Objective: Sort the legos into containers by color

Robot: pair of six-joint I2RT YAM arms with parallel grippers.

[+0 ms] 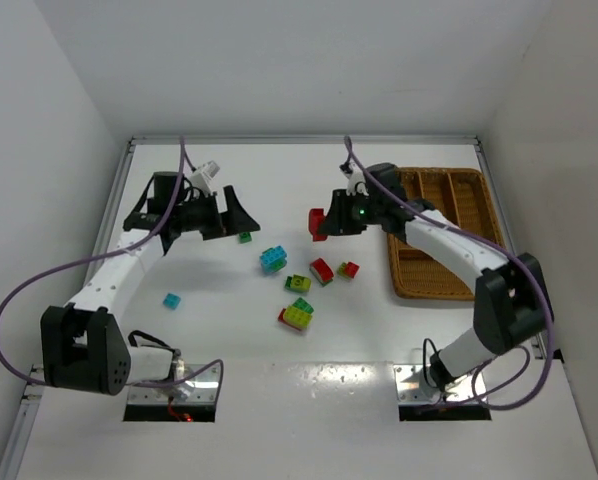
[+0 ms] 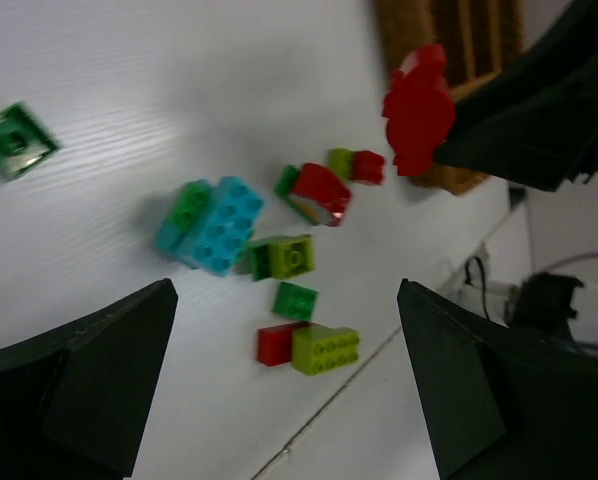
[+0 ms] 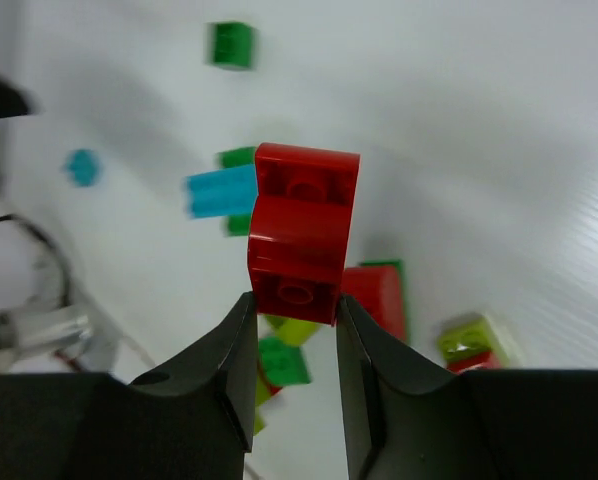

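Observation:
My right gripper (image 1: 326, 224) is shut on a red lego (image 1: 317, 221) and holds it above the table, left of the wicker tray (image 1: 419, 290). In the right wrist view both fingers clamp the lower end of the red lego (image 3: 301, 230). My left gripper (image 1: 237, 222) hangs open with nothing in it, high above the table. Loose legos lie between the arms: a cyan and green stack (image 1: 272, 258), a yellow-green one (image 1: 298, 283), a red and green one (image 1: 322, 271) and a red and yellow-green pile (image 1: 297, 316). A lone cyan lego (image 1: 171, 300) lies at the left.
The tray's long compartments (image 1: 457, 195) run away from me at the right; the right arm's forearm (image 1: 449, 245) crosses over its near part. A small red and yellow-green pair (image 1: 348, 269) lies close to the tray's left rim. White walls bound the table.

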